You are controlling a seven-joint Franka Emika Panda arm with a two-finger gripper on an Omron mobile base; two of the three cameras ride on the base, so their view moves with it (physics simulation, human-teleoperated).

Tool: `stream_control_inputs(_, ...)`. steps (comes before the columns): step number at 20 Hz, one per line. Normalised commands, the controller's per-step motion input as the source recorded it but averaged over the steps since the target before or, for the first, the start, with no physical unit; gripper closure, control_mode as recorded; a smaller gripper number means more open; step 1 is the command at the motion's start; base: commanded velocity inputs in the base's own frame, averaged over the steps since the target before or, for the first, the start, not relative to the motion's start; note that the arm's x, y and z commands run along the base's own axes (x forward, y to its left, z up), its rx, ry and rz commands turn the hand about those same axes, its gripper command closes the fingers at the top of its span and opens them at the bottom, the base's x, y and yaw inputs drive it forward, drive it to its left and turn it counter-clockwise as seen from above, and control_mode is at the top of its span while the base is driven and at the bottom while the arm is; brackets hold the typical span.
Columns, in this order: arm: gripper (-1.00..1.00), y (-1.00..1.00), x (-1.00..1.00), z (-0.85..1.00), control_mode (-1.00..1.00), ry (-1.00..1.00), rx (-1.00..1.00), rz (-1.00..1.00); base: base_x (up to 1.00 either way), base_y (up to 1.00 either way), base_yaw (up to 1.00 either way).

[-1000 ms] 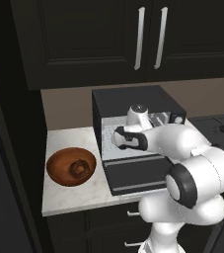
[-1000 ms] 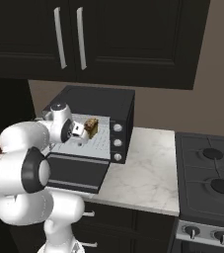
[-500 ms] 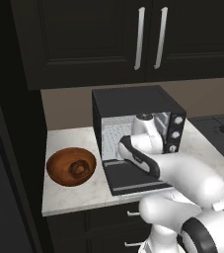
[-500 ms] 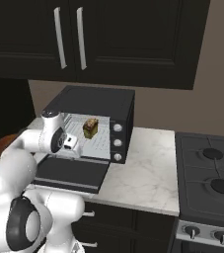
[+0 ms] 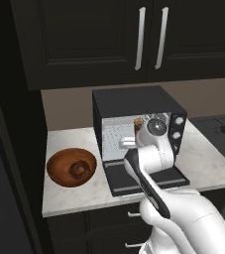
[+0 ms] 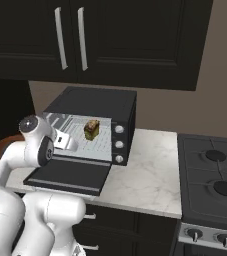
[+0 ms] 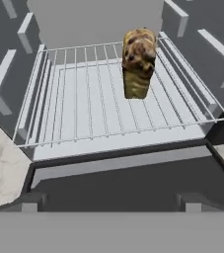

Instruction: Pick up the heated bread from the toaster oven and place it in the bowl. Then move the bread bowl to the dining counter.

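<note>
The bread [image 7: 139,63] stands upright on the wire rack [image 7: 84,108] inside the oven [image 6: 92,131], toward the rack's back right. The oven's door [image 6: 69,175] lies dropped open over the desk's [image 6: 150,175] front edge. The hand [image 6: 67,141] hangs in front of the opening, fingers spread and holding nothing. The bowl [image 5: 71,167] sits near the desk's left edge. Dark cabinets [image 6: 100,40] hang above; a stove [image 6: 215,190] adjoins the desk's right edge.

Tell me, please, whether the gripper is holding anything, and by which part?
Nothing is held: the gripper is open outside the toaster oven, and the bread stands untouched on its rack.
</note>
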Motion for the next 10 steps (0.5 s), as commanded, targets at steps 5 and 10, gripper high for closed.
stream_control_inputs(5, -1.0, -0.1, 0.39, 0.27, -1.0, -0.2, 0.0, 0.0, 0.0, 0.0, 0.0)
stream_control_inputs(10, -1.0, -0.09, 0.41, 0.02, -1.0, 0.0, 0.0, -0.02, 0.0, 0.0, 0.0)
